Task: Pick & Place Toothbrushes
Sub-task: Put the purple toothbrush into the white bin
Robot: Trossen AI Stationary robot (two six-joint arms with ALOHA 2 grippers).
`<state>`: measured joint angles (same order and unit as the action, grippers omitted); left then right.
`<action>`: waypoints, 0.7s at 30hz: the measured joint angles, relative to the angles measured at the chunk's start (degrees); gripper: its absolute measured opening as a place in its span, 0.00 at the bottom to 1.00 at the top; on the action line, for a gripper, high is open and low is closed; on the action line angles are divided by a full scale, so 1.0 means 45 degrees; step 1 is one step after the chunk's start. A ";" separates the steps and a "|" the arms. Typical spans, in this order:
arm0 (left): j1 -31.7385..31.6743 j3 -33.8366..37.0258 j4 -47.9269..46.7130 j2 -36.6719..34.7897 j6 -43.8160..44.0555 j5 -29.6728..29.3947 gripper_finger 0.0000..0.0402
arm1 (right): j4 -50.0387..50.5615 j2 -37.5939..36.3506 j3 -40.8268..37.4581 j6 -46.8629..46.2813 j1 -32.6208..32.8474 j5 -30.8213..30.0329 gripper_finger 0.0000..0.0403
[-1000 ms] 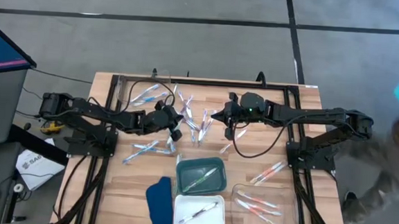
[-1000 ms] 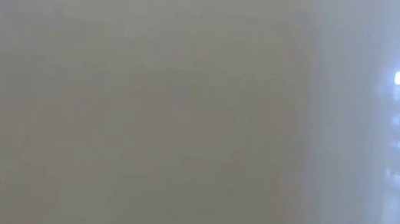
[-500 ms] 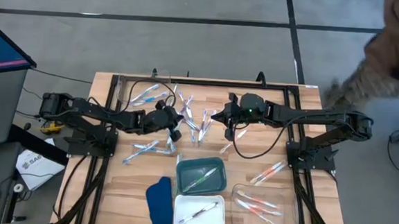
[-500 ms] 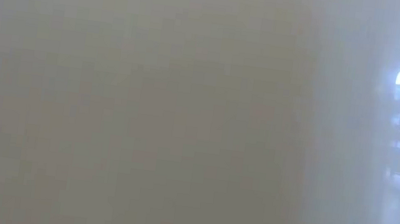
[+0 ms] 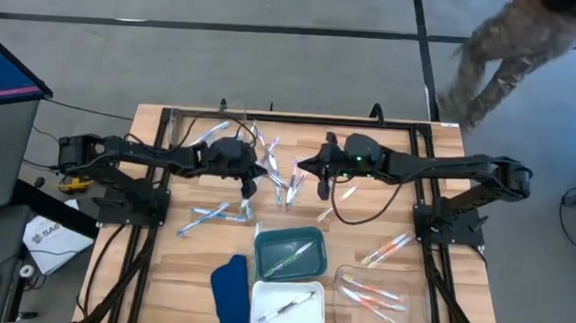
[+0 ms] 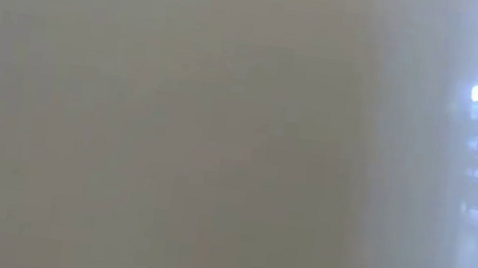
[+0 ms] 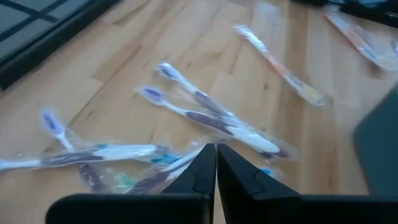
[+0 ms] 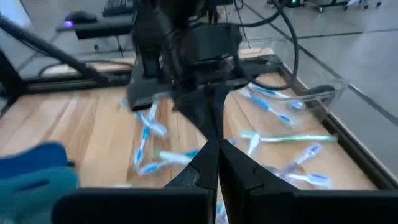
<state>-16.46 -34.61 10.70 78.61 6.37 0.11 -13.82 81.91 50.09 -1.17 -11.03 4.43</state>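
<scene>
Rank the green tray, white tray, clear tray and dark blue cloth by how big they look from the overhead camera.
1. Clear tray, largest.
2. White tray and green tray: look alike, so no ranking between them.
3. Dark blue cloth, smallest.

Even bright overhead light, low view fogged blank, pale window glare, wrist views softly blurred

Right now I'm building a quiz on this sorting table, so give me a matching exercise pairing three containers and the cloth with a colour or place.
1. square tray holding a green-handled toothbrush
2. square tray at the near edge
3. lidless plastic box
4. flat cloth piece

A. dark blue
B. clear, holding pink-orange brushes
C. dark green
D. white

Pairs: 1-C, 2-D, 3-B, 4-A
</scene>
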 joint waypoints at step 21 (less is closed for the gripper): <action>-0.0279 0.3137 0.0643 -0.3288 0.0926 -0.3243 0.02 | 0.3795 0.5507 0.4329 -0.0372 -0.0079 0.0049 0.27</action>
<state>-17.72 -20.50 13.59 63.81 10.54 -14.48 3.26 106.69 69.57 -2.85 -11.38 4.65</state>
